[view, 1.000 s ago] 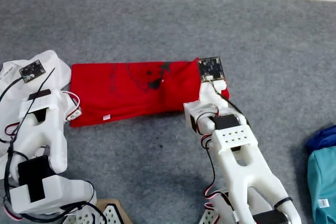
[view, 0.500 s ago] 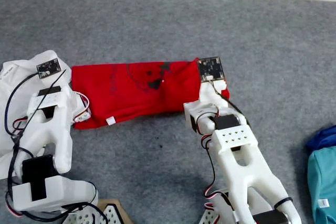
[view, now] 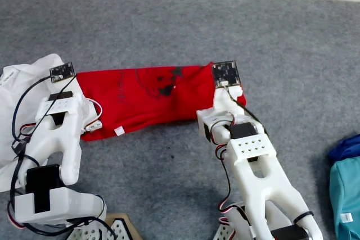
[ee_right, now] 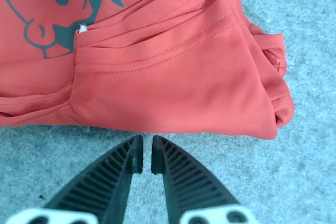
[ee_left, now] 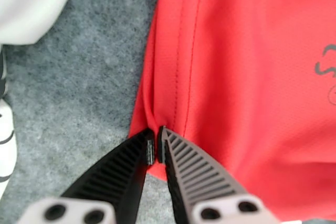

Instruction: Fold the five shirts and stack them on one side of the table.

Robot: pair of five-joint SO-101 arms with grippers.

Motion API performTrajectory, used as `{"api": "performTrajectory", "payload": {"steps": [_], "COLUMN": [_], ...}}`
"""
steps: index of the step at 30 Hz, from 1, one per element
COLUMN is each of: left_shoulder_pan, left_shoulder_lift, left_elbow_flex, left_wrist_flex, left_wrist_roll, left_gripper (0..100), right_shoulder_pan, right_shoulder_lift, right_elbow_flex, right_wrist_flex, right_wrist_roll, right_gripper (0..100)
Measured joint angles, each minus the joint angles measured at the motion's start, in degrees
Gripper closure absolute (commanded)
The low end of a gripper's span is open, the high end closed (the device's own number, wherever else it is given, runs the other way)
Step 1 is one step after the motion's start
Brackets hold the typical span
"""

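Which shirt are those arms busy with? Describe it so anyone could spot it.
Look to the middle of the grey table. The red shirt lies there, folded into a long strip with a dark print. The white shirt beside it and the blue clothes at the edge lack that colour.

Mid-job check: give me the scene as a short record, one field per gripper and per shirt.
left gripper: shut on the edge of the red shirt
right gripper: shut, empty, over the table just off the red shirt's other end
red shirt: folded into a long band, mid-table
white shirt: bunched beside the left arm
blue shirt, teal shirt: together, out past the right arm
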Motion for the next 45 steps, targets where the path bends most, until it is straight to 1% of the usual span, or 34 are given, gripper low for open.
{"api": "performTrajectory", "payload": {"steps": [3,6,9,12,15,19,22,25,28,35,38,42,45], "left_shoulder_pan": [0.0,1.3,4.6,8.0,10.6,15.8,20.3,24.6,29.2,39.3,43.0,47.3,50.2], "left_shoulder_lift": [-0.9,-4.2,-10.0,-16.0,-20.1,-20.5,-16.3,-8.4,1.1,25.3,34.6,45.1,50.5], "left_elbow_flex": [-0.2,-1.6,-2.5,-2.5,-2.5,-6.6,-12.7,-22.5,-35.4,-70.6,-86.2,-104.7,-114.1], "left_wrist_flex": [0.4,4.0,6.1,6.7,6.7,6.9,9.2,14.1,19.9,33.5,38.9,42.8,43.2], "left_wrist_roll": [0.0,0.3,1.8,5.3,7.0,9.6,10.7,10.8,10.8,10.9,10.9,10.9,10.9], "left_gripper": [99,99,99,99,99,99,99,99,99,99,99,99,99], "right_shoulder_pan": [0.0,0.0,0.5,1.5,2.1,3.2,6.2,8.4,9.8,14.9,17.6,20.2,20.5], "right_shoulder_lift": [0.0,0.0,0.0,0.0,0.0,0.0,0.0,0.0,0.0,0.0,0.0,0.0,0.0], "right_elbow_flex": [0.0,0.0,0.0,0.0,0.0,0.0,0.0,0.0,0.0,0.0,0.0,0.0,0.0], "right_wrist_flex": [0.0,0.0,0.0,0.0,0.0,0.0,0.0,0.0,0.0,0.0,0.0,0.0,0.0], "right_wrist_roll": [0.0,0.0,0.0,0.0,0.0,0.0,-2.9,-4.1,-4.7,-4.7,-6.4,-7.7,-7.7], "right_gripper": [94.7,94.7,94.7,94.7,94.7,94.7,94.7,94.7,94.7,94.7,94.7,94.7,94.7]}}
